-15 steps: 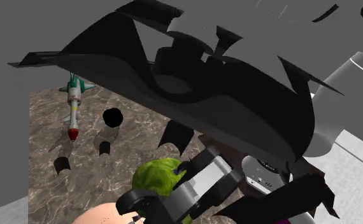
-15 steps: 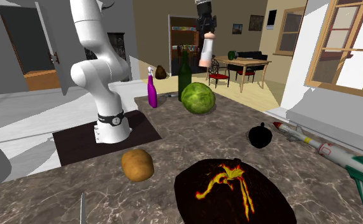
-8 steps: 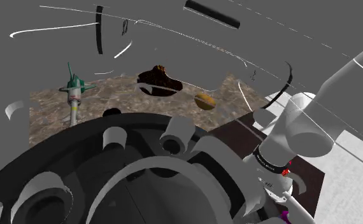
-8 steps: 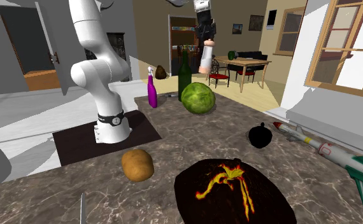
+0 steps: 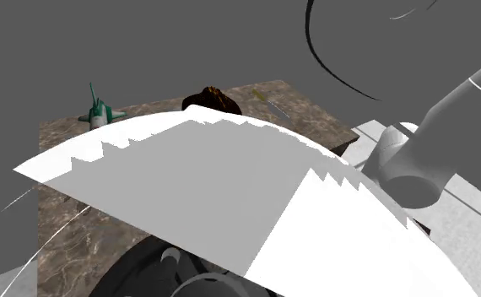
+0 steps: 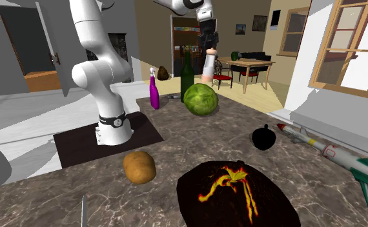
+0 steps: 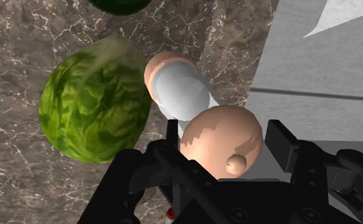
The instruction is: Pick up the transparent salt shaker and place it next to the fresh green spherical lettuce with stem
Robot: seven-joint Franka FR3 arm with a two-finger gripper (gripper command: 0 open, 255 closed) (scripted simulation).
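Note:
The salt shaker (image 6: pixel 207 68) has a pale pinkish cap and base and a grey-white middle. It hangs above the marble counter (image 6: pixel 176 151), just over the far side of the round green lettuce (image 6: pixel 201 98). My gripper (image 6: pixel 208 49) is shut on its upper end and points straight down. In the wrist view the shaker (image 7: pixel 185 95) extends from the gripper (image 7: pixel 225 145) down toward the counter, its pinkish cap clasped between the black fingers (image 7: pixel 282 145). The lettuce (image 7: pixel 94 98) lies right beside it. The shaker's base looks a little above the surface.
A green bottle (image 6: pixel 187 72) and a purple spray bottle (image 6: pixel 154 90) stand close behind the lettuce. A potato (image 6: pixel 139 166), a dark lump with lava streaks (image 6: pixel 228 190), a small black fruit (image 6: pixel 263 137) and a toy rocket (image 6: pixel 331 155) lie nearer. The arm's link (image 5: pixel 230 194) blocks the shoulder view.
The gripper has come down a little with the shaker, bringing it closer to the lettuce. The arm has swung across the shoulder camera.

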